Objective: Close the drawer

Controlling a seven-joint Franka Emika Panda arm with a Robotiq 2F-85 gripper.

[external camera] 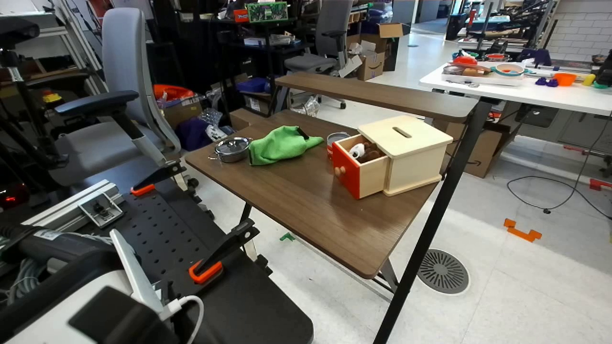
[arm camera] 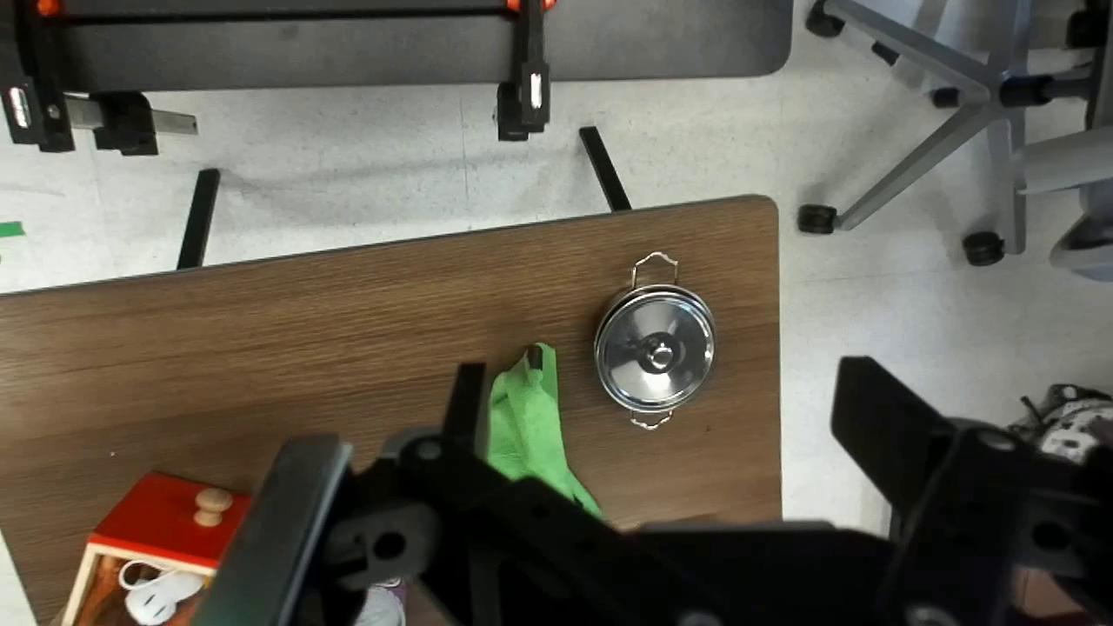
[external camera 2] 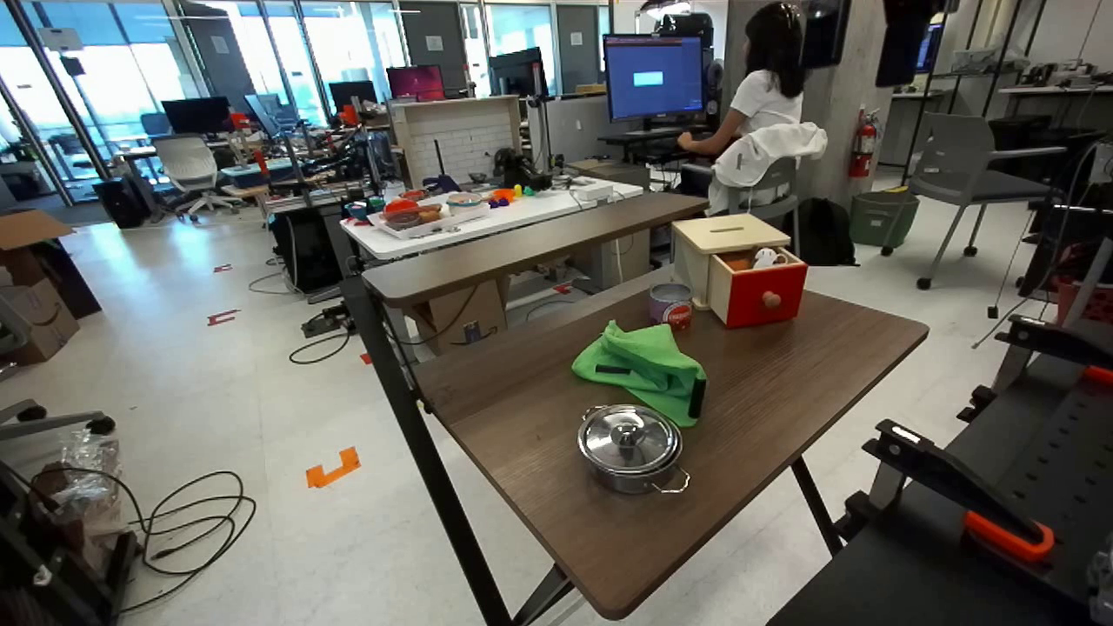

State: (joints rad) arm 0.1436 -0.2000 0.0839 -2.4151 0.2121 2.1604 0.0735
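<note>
The drawer stands pulled out of its light wooden box [external camera: 416, 162], with its red front [external camera: 348, 169] and round wooden knob facing outward. The drawer's front also shows in an exterior view [external camera 2: 758, 296] and at the lower left of the wrist view [arm camera: 165, 520]. A white item [external camera: 357, 151] and brown items lie inside it. My gripper [arm camera: 663, 382] is open and empty, its fingers wide apart above the table. In the wrist view the drawer lies left of the fingers, partly cut off by the frame and hidden by the gripper. The gripper shows at the top of an exterior view.
A green cloth [external camera 2: 643, 365], a lidded metal pot [external camera 2: 630, 443] and a can [external camera 2: 670, 305] stand on the brown table [external camera: 306, 205] beside the box. A raised shelf [external camera: 377, 95] runs behind. A black bench with clamps [external camera: 205, 272] stands near the table's front edge.
</note>
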